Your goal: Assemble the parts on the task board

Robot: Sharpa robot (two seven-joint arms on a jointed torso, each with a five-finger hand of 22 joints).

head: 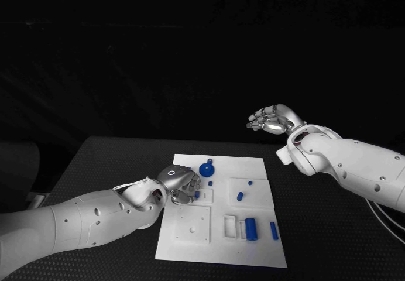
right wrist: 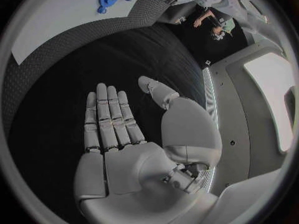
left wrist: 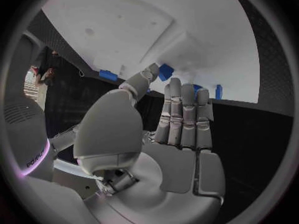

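Task board [head: 221, 249] lies under our left hand [head: 175, 182], fingers partly curled, holding nothing; round blue part [head: 206, 170] just beside its fingertips. Right hand [head: 271, 120] spread, well apart. We'd pinch low, squarely.

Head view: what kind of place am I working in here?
Likely a lab test bench, not a home or factory line: a black table in a dark room, a white task board with small blue parts, and the left hand and right hand empty.
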